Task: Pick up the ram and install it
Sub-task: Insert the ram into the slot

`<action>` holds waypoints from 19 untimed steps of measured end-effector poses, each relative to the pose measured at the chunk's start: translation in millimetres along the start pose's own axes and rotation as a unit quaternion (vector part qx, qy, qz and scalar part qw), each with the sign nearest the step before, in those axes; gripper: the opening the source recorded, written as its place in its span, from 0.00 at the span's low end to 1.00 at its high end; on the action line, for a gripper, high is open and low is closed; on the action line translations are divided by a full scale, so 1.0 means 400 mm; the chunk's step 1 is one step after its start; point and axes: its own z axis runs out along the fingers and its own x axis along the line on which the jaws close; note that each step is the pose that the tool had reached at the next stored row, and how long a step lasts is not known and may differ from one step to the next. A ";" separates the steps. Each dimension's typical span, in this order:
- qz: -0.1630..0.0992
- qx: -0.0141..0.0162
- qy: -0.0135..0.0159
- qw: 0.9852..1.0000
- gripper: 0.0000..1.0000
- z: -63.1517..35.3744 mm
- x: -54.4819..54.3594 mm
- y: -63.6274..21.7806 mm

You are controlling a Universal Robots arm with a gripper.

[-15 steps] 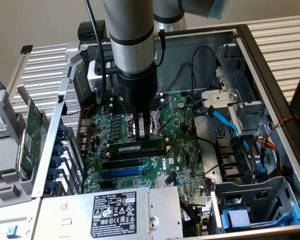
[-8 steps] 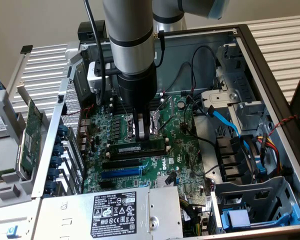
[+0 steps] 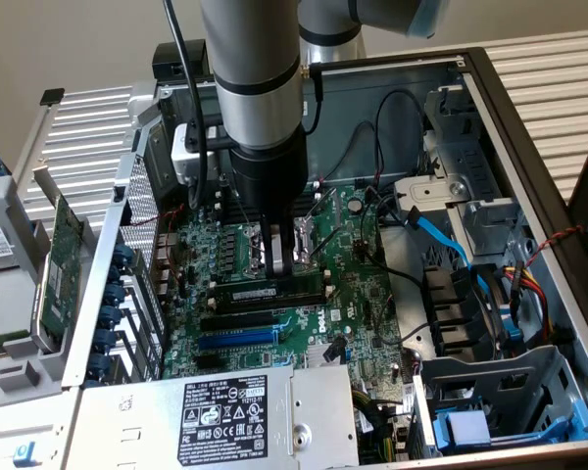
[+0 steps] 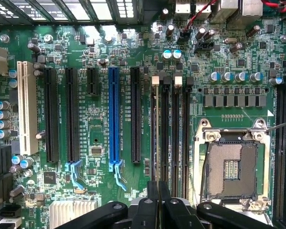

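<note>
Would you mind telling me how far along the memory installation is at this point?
Done: the ram is no longer held and stands in one of the black slots on the motherboard. In hand: nothing. The gripper is shut and empty, and hangs just above the stick. Left: the pictures do not show whether the stick is pressed fully home or its end clips have latched, so the seating remains unconfirmed.
</note>
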 end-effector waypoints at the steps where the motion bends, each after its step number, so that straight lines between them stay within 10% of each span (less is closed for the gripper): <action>1: 0.000 0.000 0.000 1.000 0.13 0.000 0.000 0.000; 5: 0.000 0.000 0.000 1.000 0.27 -0.001 0.000 0.002; 19: 0.000 0.000 0.000 1.000 0.27 -0.036 0.001 0.017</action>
